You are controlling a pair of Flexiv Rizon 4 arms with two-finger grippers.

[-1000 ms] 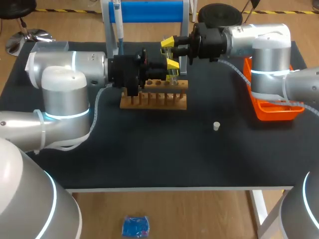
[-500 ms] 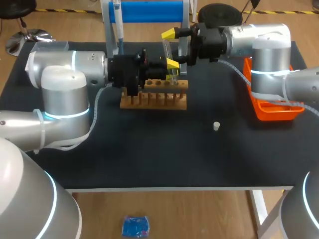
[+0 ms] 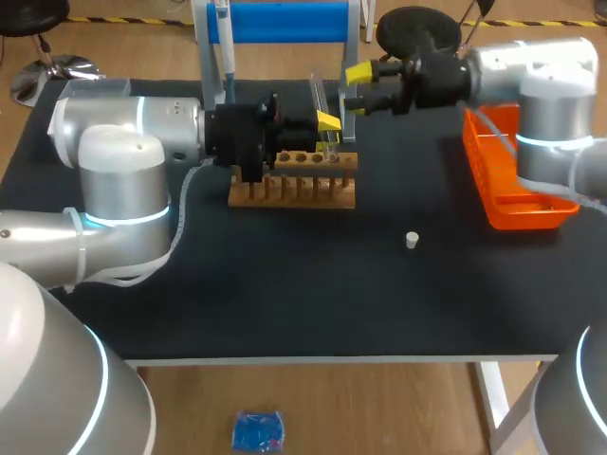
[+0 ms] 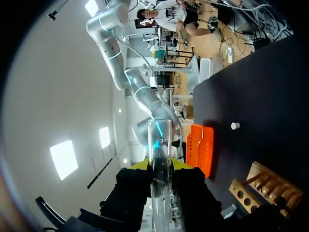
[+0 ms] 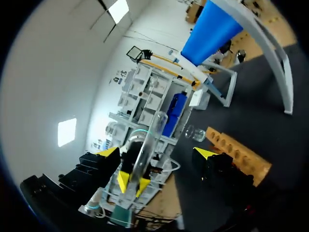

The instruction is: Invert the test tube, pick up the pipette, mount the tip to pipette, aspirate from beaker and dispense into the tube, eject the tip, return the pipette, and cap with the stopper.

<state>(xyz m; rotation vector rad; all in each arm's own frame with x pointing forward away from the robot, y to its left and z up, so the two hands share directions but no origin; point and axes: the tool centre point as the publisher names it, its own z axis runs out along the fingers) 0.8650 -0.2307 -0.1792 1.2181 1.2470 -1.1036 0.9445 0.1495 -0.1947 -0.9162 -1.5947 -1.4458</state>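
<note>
Left tool (image 4: pixel 159 166) pinching tube (image 4: pixel 159 140) just over rack (image 3: pixel 294 185); right tool (image 3: pixel 362 87) spread, apart from it. Might slip in single-tool grip, or clip rack if lowered off-centre.

The black table (image 3: pixel 313 294) in front of me carries a wooden rack (image 3: pixel 294 186) with a row of holes along its top, set toward the far middle. Just behind the rack, at the far edge, is a pale-framed stand (image 3: pixel 275 21) with a blue bar. An orange tray (image 3: pixel 527 219) sits by my right edge, a small white stopper (image 3: pixel 412 240) lies alone on the bare top nearer me, between rack and tray, and a pale box (image 3: pixel 95 88) rests at the far left corner.
</note>
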